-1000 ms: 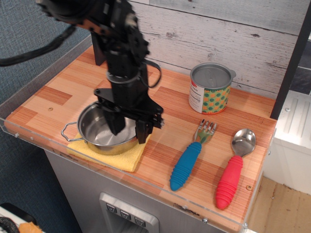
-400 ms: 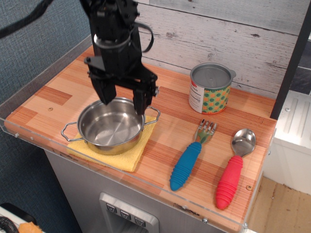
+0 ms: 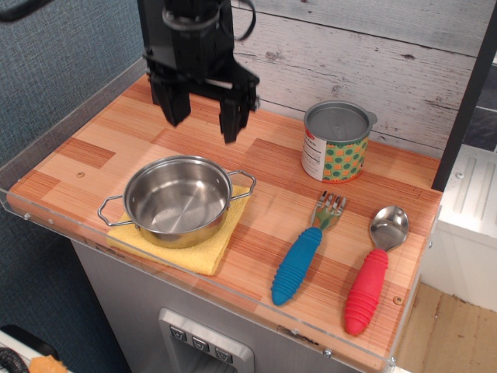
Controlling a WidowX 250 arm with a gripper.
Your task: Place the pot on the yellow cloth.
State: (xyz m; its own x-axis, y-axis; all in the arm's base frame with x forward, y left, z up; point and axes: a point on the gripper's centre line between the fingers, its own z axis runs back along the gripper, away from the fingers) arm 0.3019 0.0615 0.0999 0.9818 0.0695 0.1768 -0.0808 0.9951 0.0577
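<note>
The shiny steel pot [image 3: 176, 200] with two wire loop handles sits upright on the yellow cloth [image 3: 203, 250] near the front left of the wooden counter. The cloth shows under the pot's front and right side. My black gripper [image 3: 203, 124] hangs above and behind the pot, clear of it. Its two fingers are spread apart and hold nothing.
A tin can [image 3: 335, 142] with a green-orange label stands at the back right by the plank wall. A blue-handled fork [image 3: 304, 254] and a red-handled spoon [image 3: 373, 272] lie at the front right. The counter [image 3: 93, 148] has a clear raised rim along its left and front edges.
My gripper has let go of the pot's rim and risen up and back. The pot has stayed on the cloth.
</note>
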